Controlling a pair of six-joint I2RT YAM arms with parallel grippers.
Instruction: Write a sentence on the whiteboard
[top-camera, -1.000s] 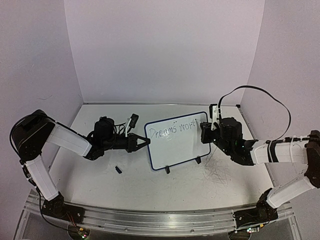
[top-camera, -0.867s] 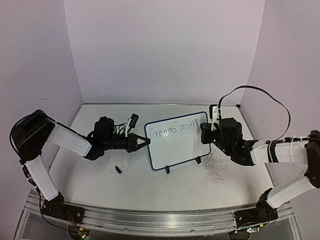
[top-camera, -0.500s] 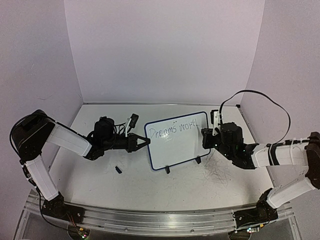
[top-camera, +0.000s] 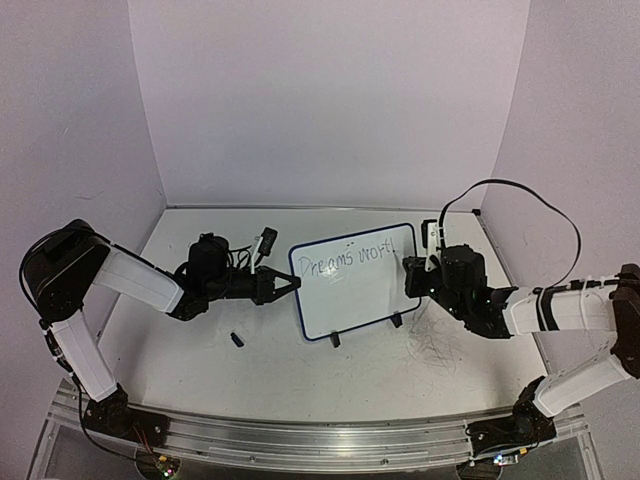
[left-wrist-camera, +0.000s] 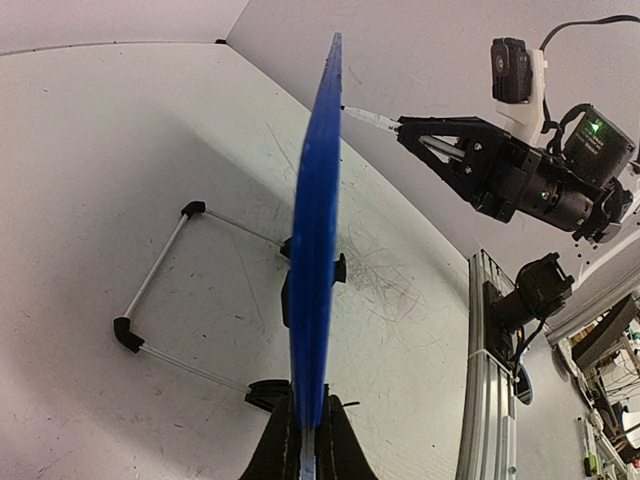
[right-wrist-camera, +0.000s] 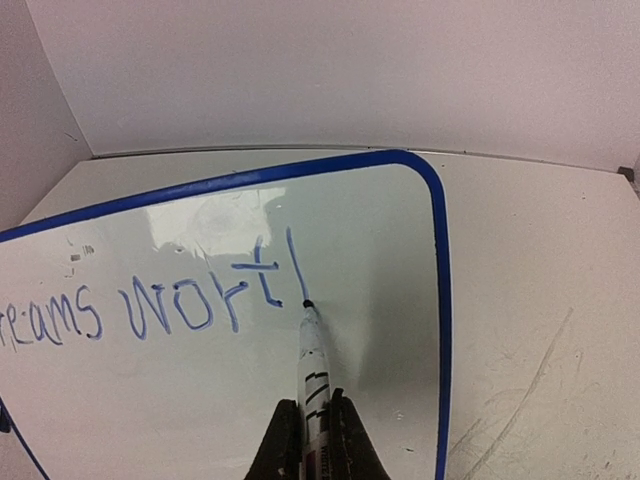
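**Mia:** What is at the bottom of the top picture?

**Tom:** The big, scuffed white bench (top-camera: 300, 375). A small black bit (top-camera: 237, 340) lies on it, low and left of the middle. It is near the board but not touching it. I cannot tell what it is.

**Mia:** Where is the board?

**Tom:** The small white whiteboard with the dark blue rim (top-camera: 360, 300) stands in the middle of the picture. It is up on two little black feet (top-camera: 334, 340).

**Mia:** Who holds it?

**Tom:** The left pincer (top-camera: 283, 287) reaches in from the left and is squeezed tight on the board's left edge. In the left wrist picture, its black fingers (left-wrist-camera: 278, 455) pinch the blue rim at the bottom middle.

**Mia:** And the other one?

**Tom:** The right pincer (top-camera: 411, 272) is at the board's right side. It is closed tight on a thin white marker with black marks (right-wrist-camera: 313, 365). The marker's tip touches the board in the middle of the right wrist picture, at the low end of a straight blue stroke.

**Mia:** What does the writing say?

**Tom:** The thin blue handwriting (right-wrist-camera: 170, 305) runs along the upper part of the board. It reads "Dreams wort" and then that one stroke. The sentence is not yet done.

**Mia:** And far back?

**Tom:** A plain pale wall (top-camera: 330, 100).
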